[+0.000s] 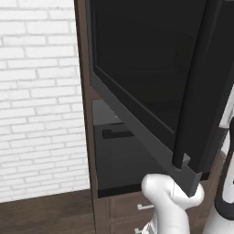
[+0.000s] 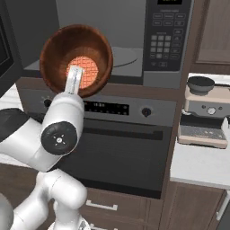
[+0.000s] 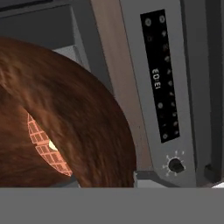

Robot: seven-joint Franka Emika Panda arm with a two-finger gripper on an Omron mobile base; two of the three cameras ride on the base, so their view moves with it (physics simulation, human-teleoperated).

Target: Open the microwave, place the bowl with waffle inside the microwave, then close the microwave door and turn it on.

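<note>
In front of the open microwave [image 2: 112, 49], the arm held a brown wooden bowl [image 2: 76, 60] tipped toward the right base cam, w/ a round waffle [image 2: 83, 72] lying inside on its bottom. Tool [image 2: 74, 81] sat at the bowl's lower rim, one pale finger [image 2: 74, 78] inside over the waffle, so clamped on the bowl rim. Bowl was raised level w/ the microwave cavity, just at its mouth, left part; grey interior and round turntable [image 2: 123, 56] visible behind it. Microwave keypad panel [image 2: 164, 40] stood right of the cavity.

Microwave door [image 1: 151, 87] was swung wide open, seen in left base cam as a big dark glass panel in grey frame, w/ dark vertical bar handle [image 1: 196, 87] along its near edge.

Below the microwave: oven [image 2: 121, 148] w/ digital display [image 2: 105, 108], round knob [image 2: 146, 112], dark door. Hand cam showed bowl wall close up, waffle grid peeking at left, oven control strip rolled vertical beside it.

Right side: coffee machine [image 2: 204, 114] on white bench [image 2: 202, 166]. White brick wall [image 1: 41, 96] left of the cabinetry. Drawers [image 2: 103, 206] under the oven.
</note>
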